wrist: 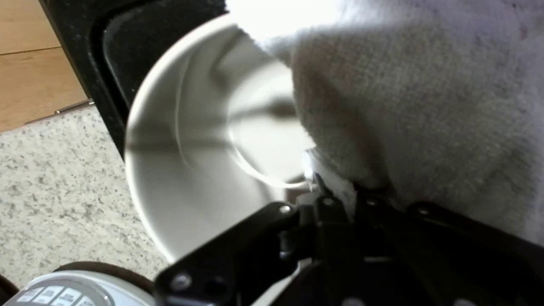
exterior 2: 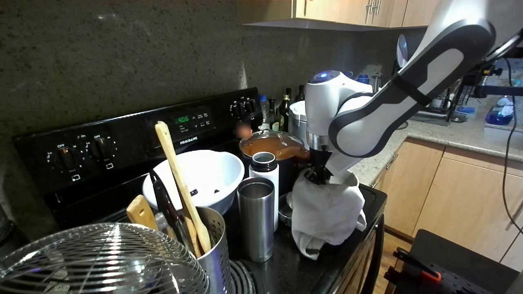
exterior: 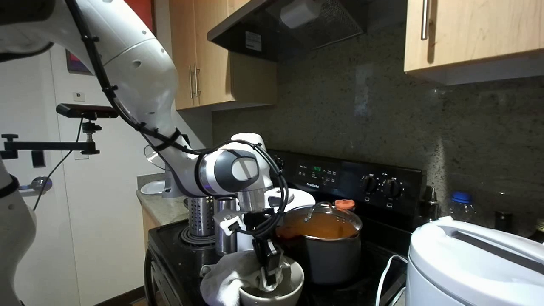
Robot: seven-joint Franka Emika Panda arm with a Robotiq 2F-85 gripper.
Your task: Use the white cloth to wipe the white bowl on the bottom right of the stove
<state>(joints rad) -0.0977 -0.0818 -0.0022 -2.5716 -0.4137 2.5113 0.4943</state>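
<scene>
The white bowl (exterior: 272, 300) stands upright on the black stove near its front edge. It shows partly behind the cloth in an exterior view (exterior 2: 349, 179) and from above in the wrist view (wrist: 159, 178). My gripper (exterior: 269, 278) points down with its fingertips inside the bowl's opening. It is shut on a fold of the white cloth (exterior: 225, 278). The cloth hangs over the bowl's rim and down its outside, as an exterior view shows (exterior 2: 325, 214). In the wrist view the cloth (wrist: 446, 110) covers the bowl's right part and hides where the fingertips touch.
A dark pot (exterior: 335, 261) with a glass lid stands close beside the bowl. A white appliance (exterior: 463, 272) is on the counter. A steel tumbler (exterior 2: 256, 220), a white bottle (exterior 2: 270, 179), a large white bowl (exterior 2: 216, 175) and a utensil holder (exterior 2: 216, 241) stand on the stove.
</scene>
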